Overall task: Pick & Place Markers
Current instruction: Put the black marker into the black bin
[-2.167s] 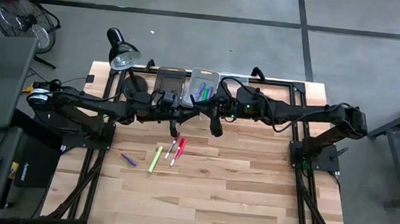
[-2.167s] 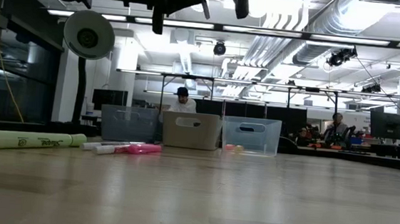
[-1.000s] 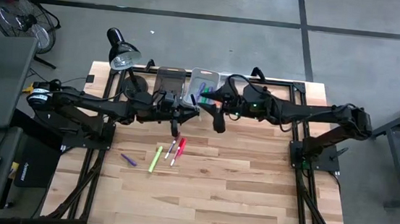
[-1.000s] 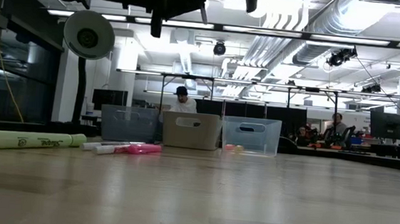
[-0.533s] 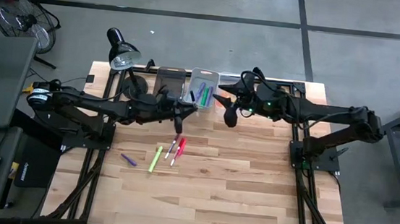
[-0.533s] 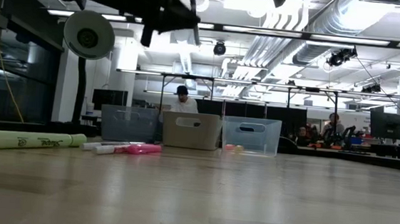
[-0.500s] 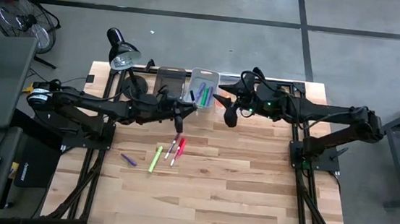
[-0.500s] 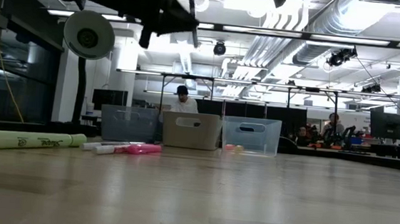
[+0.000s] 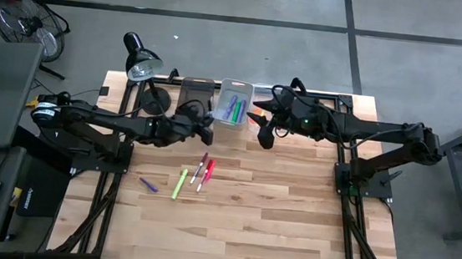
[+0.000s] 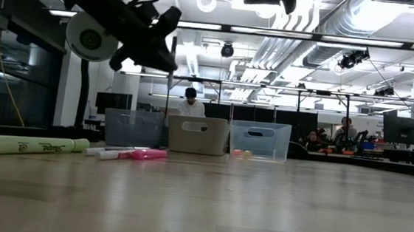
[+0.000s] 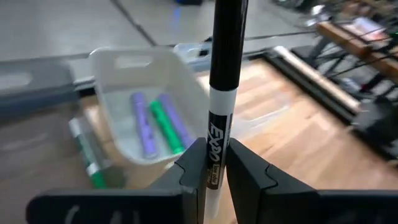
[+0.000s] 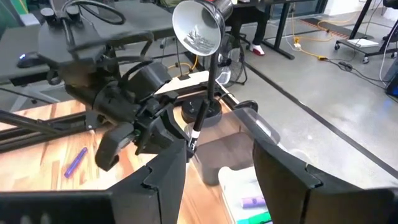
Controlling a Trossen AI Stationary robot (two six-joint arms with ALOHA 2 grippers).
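My left claw (image 11: 210, 163) clamps a black-and-white marker (image 11: 222, 87) upright just beside the clear bin (image 11: 134, 93); released off-centre, it could strike the rim and bounce out. My right claw (image 12: 211, 165) waits nearby, open and empty.

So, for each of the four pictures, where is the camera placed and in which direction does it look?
High view: above the table, looking straight down; both arms show, left claw and right claw.
Low view: at table-top height, looking level across to the three bins; arms enter from above.
Left wrist view: on the left wrist, looking past its own fingers, shut on the black-and-white marker.
Right wrist view: on the right wrist, its open fingers facing the left arm.
Shared: both wrist views show that marker; the lamp shows in three views.
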